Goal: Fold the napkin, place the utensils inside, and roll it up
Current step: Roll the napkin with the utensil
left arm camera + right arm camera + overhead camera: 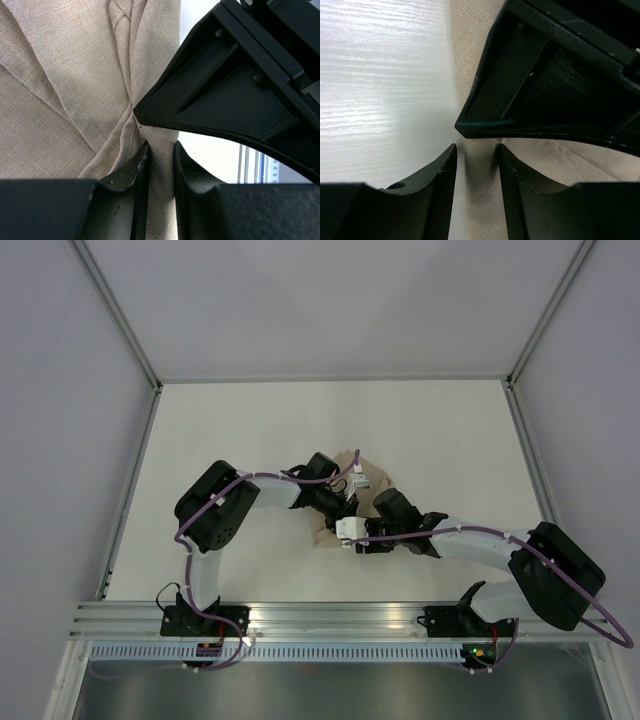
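Where the left tool [161,150] pinches it, the napkin [65,75] runs near-to-far.

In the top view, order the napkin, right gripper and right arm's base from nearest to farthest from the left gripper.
1. napkin, pinched in the left gripper.
2. right gripper, just beside it.
3. right arm's base, near edge, right side.

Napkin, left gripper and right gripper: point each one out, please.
napkin [60,100], left wrist view, on the flat creased cloth.
left gripper [161,150], left wrist view, midway between its fingertips.
right gripper [476,150], right wrist view, midway between its fingertips.
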You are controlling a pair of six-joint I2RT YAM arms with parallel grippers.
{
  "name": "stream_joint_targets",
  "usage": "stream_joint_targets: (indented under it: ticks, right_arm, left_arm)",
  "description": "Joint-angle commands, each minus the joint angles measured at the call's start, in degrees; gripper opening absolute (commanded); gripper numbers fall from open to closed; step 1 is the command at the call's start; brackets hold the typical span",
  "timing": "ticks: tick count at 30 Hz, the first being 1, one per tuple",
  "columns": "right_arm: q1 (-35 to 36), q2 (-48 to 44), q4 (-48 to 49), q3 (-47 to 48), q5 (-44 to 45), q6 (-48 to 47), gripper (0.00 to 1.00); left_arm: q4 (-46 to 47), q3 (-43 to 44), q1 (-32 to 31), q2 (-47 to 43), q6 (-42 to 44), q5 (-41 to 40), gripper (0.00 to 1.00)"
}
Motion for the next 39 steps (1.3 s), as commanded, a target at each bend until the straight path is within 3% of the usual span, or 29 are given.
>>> stream_joint_targets:
  ticks: [1, 7, 11, 14, 21, 27, 34, 39]
  right_arm:
    - [0.3, 1.2, 0.7, 0.4, 1.0, 0.0, 0.44]
    - [0.3, 2.5, -1.1, 1.2, 0.9, 0.0, 0.25]
    - [0.3, 4.0, -7.1, 3.6, -1.0, -0.4, 0.16]
    - [0.2, 4.6, -9.6, 5.2, -2.1, -0.4, 0.13]
    - [-1.0, 8.5, -18.1, 10.5, -6.5, -0.4, 0.08]
    - [-3.7, 12.6, -23.6, 14.9, -10.4, -1.5, 0.06]
    - [-7.9, 21.5, -32.7, 23.1, -16.0, -4.1, 0.06]
    - [-10.1, 28.3, -39.2, 30.0, -17.9, -5.5, 0.05]
  left_arm:
    - [-5.0, -0.6, -0.3, 3.0, 0.6, -1.6, 0.02]
    - [-4.8, -0.7, -0.3, 2.6, 0.5, -1.9, 0.06]
    - [-1.9, -1.8, -0.2, -0.1, -1.5, -3.8, 0.34]
    - [-0.3, -2.3, 0.5, -2.9, -3.0, -4.6, 0.44]
    - [2.5, -3.7, 2.9, -9.1, -4.8, -10.5, 0.47]
    - [11.6, -9.9, 8.1, -18.1, -11.3, -17.6, 0.49]
    - [18.1, -17.9, 9.7, -32.0, -14.9, -36.9, 0.51]
    - [22.4, -23.8, 9.5, -40.2, -14.9, -40.8, 0.52]
